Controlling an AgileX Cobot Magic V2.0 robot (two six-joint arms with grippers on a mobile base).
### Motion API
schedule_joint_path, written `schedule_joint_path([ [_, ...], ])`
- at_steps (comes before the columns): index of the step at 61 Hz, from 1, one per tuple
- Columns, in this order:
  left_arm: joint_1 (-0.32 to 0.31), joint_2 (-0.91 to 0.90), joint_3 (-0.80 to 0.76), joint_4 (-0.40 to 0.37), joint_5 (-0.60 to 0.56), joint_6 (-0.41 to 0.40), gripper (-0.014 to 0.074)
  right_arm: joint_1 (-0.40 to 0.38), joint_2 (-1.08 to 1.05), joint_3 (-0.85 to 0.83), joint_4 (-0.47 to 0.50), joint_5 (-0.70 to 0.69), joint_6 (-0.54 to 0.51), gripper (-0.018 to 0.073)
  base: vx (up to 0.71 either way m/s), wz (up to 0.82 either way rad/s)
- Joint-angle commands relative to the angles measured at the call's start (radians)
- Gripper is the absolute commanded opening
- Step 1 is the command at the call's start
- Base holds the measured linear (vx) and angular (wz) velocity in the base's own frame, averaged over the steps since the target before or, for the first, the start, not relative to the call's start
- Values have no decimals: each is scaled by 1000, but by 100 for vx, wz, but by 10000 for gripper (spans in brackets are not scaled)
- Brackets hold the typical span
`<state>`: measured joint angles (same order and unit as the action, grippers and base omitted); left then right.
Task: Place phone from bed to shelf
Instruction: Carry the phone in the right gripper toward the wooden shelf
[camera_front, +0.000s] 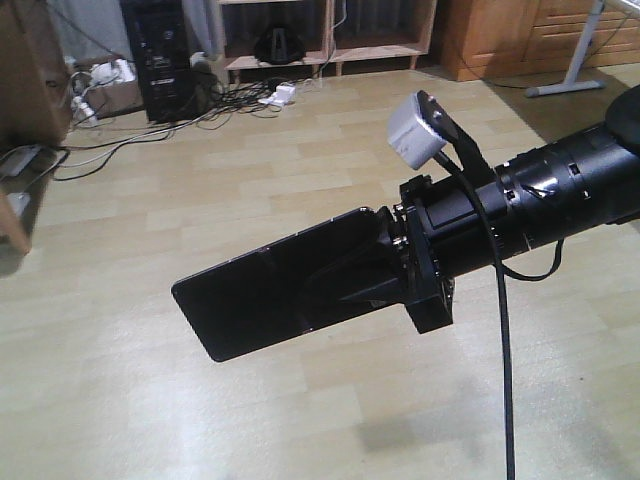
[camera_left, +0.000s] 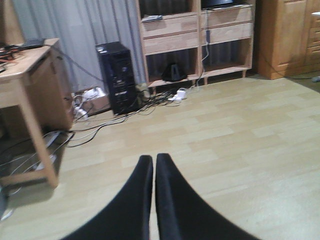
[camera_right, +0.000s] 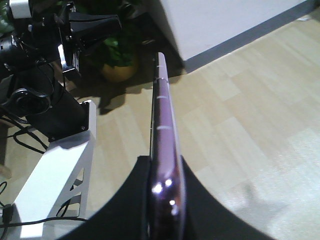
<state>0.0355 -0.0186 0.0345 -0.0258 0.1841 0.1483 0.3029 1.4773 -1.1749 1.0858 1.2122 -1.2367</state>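
right gripper (camera_front: 322, 288) clenched on one end of the phone (camera_front: 240, 300), held out mid-air above the wood floor (camera_front: 200, 180). shelf (camera_front: 330, 52) at 12 o'clock, well apart; bed not in view. left gripper (camera_left: 149, 167) pinched shut, empty. phone looks thin, stiff, light & glossy, so prob. slippery & fragile; best squeezed flat across both faces, as here.

A pale wood-plank floor (camera_left: 240, 130) fills the room, with tangled cables (camera_left: 115, 117) lying far left. At the far side stand a grey curtain (camera_left: 75, 30), a black computer tower (camera_left: 117, 75), the shelf (camera_left: 172, 42) and, at the right, an orange-brown cabinet (camera_left: 285, 40). A wooden table (camera_left: 30, 65) stands near left.
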Motion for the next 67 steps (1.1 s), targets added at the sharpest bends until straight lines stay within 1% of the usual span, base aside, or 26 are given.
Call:
schedule_joint_path([
  [1,4,-6,-23,-9,-72,-6,1,-4,-38,-26,89,74,-5,-2,46,-25],
  [36,4,-6,-23,-9,-72,-6,1,-4,-38,-26,89,74,-5,-2,46,-25],
  [67,4,-6,-23,-9,-72,-6,1,-4,-38,-26,89,74,-5,-2,48,-15],
])
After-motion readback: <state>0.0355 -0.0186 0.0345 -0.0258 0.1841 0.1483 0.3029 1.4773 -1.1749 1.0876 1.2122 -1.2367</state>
